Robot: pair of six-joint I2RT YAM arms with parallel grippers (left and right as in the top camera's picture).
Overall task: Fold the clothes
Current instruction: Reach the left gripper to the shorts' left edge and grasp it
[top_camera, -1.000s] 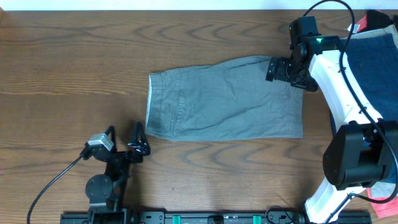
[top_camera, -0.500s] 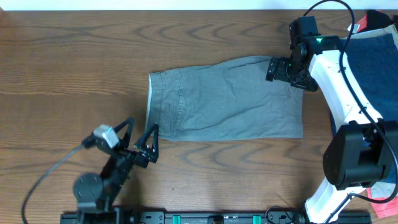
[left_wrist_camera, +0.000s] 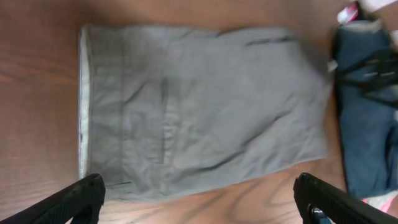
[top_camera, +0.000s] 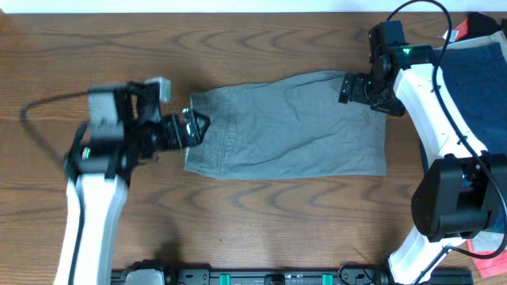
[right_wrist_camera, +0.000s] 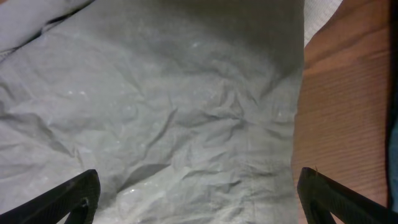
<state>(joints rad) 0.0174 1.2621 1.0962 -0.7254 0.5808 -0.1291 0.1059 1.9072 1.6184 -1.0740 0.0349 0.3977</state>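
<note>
Currently your left hand (top_camera: 192, 128) hangs over the waistband (left_wrist_camera: 83, 106) end of the grey shorts (top_camera: 293, 131), and the overhead view blurs it. From its wrist camera you see its two fingers (left_wrist_camera: 78, 198) spread wide at the lower corners of the frame, with nothing between them. The whole garment lies in view beneath, so the hand is open and holds nothing. You cannot tell from these views whether a fingertip touches the cloth.

The grey shorts lie flat across the middle of the table (top_camera: 95, 47), waistband to the left and leg hems to the right. The welt pocket (left_wrist_camera: 165, 118) shows near the waistband.

Your right hand (top_camera: 358, 89) is at the far right corner of the shorts, by the hem. Its wrist camera shows both fingers (right_wrist_camera: 68, 198) wide apart over wrinkled grey fabric, with bare wood beside the hem edge. It is open too, gripping nothing, and contact with the cloth cannot be judged.

The navy shorts (top_camera: 482, 79) lie at the right edge of the table, partly under the right arm. An orange-red piece (top_camera: 474, 25) peeks out at their far corner.
</note>
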